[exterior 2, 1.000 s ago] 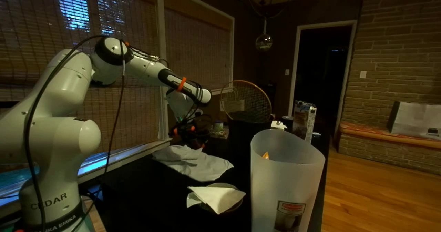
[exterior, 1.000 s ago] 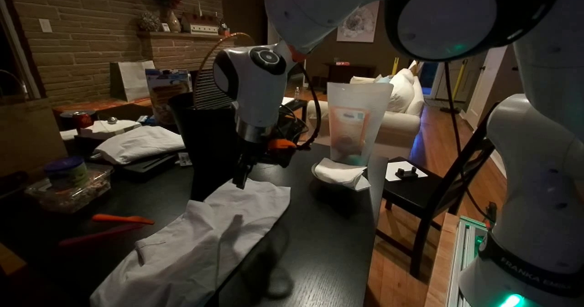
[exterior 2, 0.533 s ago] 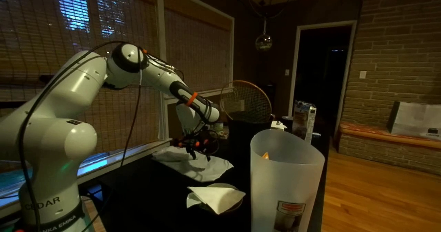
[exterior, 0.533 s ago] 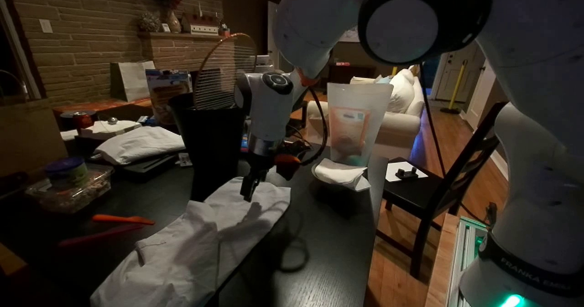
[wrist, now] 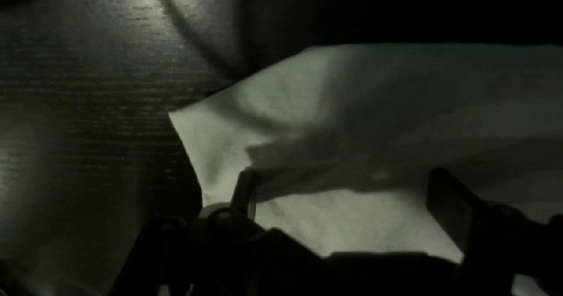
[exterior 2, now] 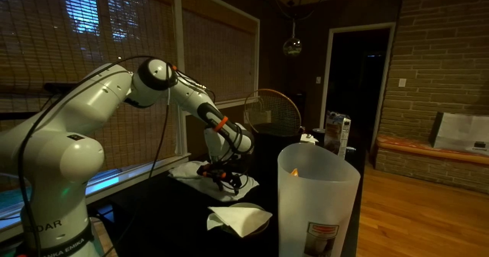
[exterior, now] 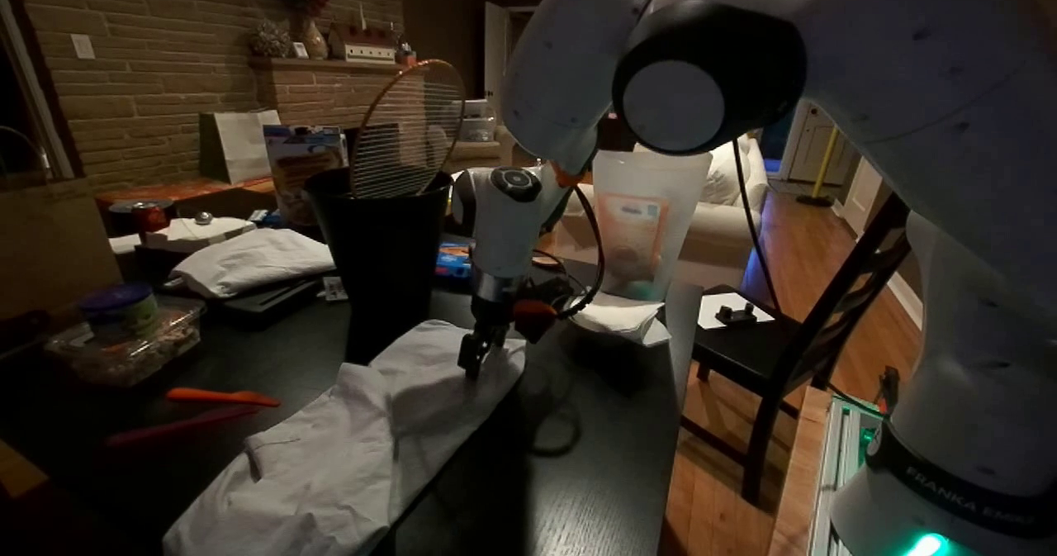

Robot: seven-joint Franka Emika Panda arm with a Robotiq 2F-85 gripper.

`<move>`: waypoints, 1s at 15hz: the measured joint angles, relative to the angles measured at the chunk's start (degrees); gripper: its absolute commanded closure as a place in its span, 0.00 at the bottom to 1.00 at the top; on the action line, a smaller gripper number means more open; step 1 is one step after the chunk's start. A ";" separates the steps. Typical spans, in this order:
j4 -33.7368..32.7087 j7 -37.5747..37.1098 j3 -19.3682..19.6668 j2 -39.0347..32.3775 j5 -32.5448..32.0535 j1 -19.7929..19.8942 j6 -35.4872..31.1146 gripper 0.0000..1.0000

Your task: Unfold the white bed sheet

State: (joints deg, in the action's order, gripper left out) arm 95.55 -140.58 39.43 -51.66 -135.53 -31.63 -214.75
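The white sheet (exterior: pixel 322 457) lies crumpled and partly folded lengthwise on the dark table (exterior: pixel 570 482). It also shows in an exterior view (exterior 2: pixel 206 186) and fills much of the wrist view (wrist: pixel 281 96), with a pointed corner at left. My gripper (exterior: pixel 473 366) points down over the sheet's end that lies nearest the small bowl. In an exterior view the gripper (exterior 2: pixel 229 191) has its fingertips apart, low over the cloth. In the wrist view the gripper (wrist: pixel 342 174) is open wide, with only cloth and shadow between its fingers. I cannot tell whether the tips touch the cloth.
A black bin (exterior: pixel 380 250) holding a racket (exterior: pixel 413 130) stands behind the sheet. A small bowl with a white napkin (exterior 2: pixel 240 219) and a translucent bin (exterior 2: pixel 319 203) stand nearby. Orange utensils (exterior: pixel 223 396) and a plastic food box (exterior: pixel 132 354) lie on the table's far side.
My gripper has come down and moved across the sheet toward its end near the bowl. The sheet has not visibly moved.
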 measured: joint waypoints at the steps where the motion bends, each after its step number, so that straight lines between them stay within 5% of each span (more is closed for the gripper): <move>1: -0.56 -0.02 -0.70 -0.82 0.44 1.01 -0.01 0.00; 4: -2.10 -1.67 -0.75 -2.90 0.79 2.98 -0.15 0.00; 11: -2.25 -10.15 14.49 -8.01 0.43 2.69 -0.14 0.00; 15: -3.61 -10.59 16.82 -8.71 0.65 0.80 -0.15 0.00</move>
State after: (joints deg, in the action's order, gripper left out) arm 91.93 -151.17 56.25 -60.37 -134.88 -30.83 -214.90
